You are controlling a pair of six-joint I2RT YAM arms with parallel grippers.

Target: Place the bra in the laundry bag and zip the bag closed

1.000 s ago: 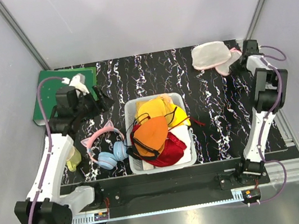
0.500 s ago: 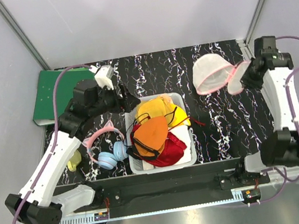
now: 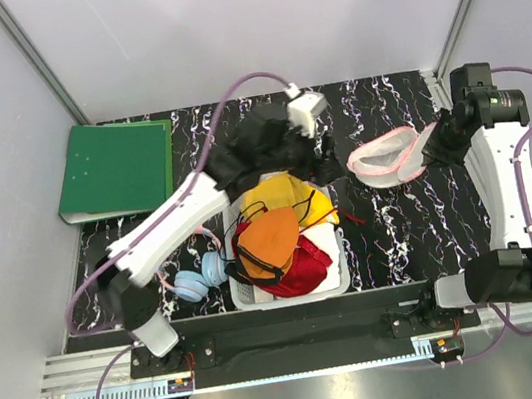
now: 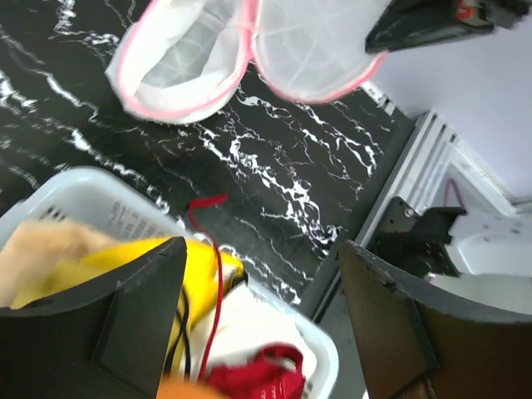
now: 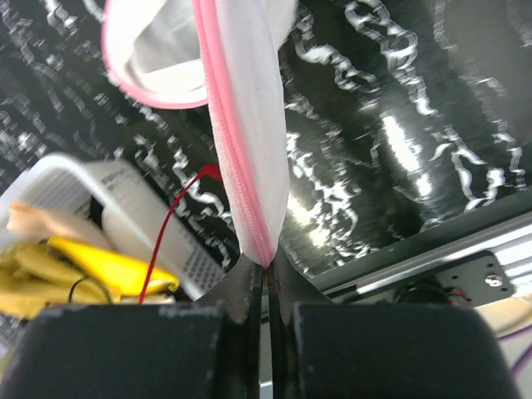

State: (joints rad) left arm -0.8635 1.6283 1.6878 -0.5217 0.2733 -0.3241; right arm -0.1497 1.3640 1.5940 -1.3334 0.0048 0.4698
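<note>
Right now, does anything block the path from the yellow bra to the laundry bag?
Only the basket wall, which the bra must clear. Beyond it nothing visible lies before the laundry bag, its mouth open, its rim pinched between the right fingers.

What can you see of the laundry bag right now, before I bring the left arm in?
The laundry bag is a small round pouch of white, semi-sheer mesh with a pink zipper rim. It is unzipped and spread into two halves like a clamshell, and nothing shows inside. One half hangs in the air above the black marbled table, to the right of the basket. The right gripper is shut on the other half's pink edge.
</note>
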